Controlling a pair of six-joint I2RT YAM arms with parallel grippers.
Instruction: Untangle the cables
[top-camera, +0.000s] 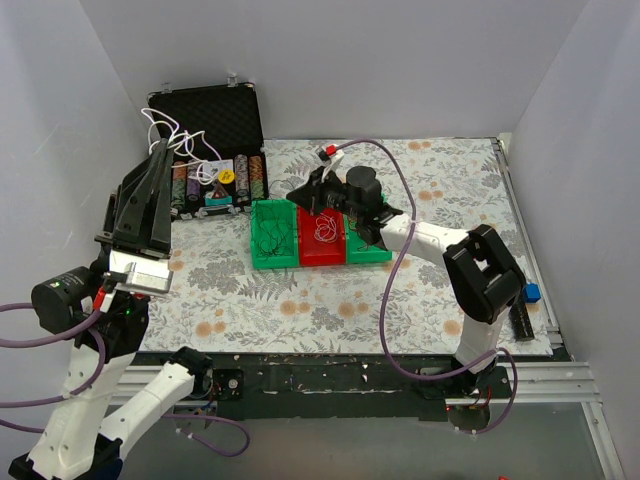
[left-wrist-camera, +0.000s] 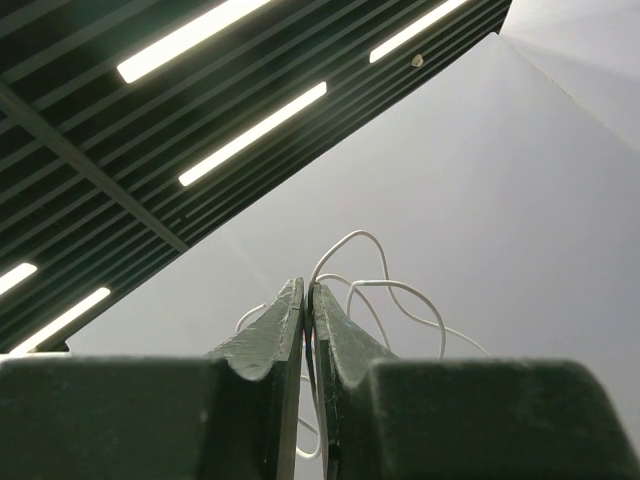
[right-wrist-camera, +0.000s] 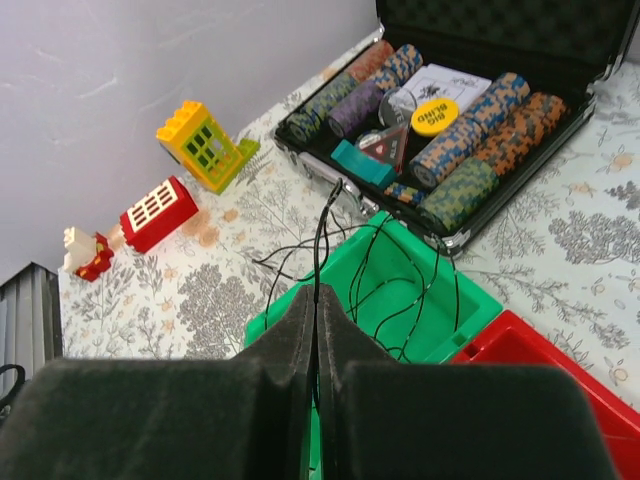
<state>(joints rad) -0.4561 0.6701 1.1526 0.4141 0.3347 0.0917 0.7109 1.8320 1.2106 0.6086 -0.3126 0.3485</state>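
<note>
— Which way does the black cable (right-wrist-camera: 322, 215) run?
— Straight ahead from your right gripper (right-wrist-camera: 315, 297), clenched on it, then down into the green tray (right-wrist-camera: 480, 305). Your left gripper (left-wrist-camera: 306, 290) pinches the white cable (left-wrist-camera: 372, 240), well apart.

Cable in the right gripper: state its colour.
Black. The cable pinched by the right gripper shows best in the right wrist view.

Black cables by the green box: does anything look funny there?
Yes. The black cables are not all inside the green box: a few strands stick out past its rim over the table, and one runs up into the shut right gripper.
</note>
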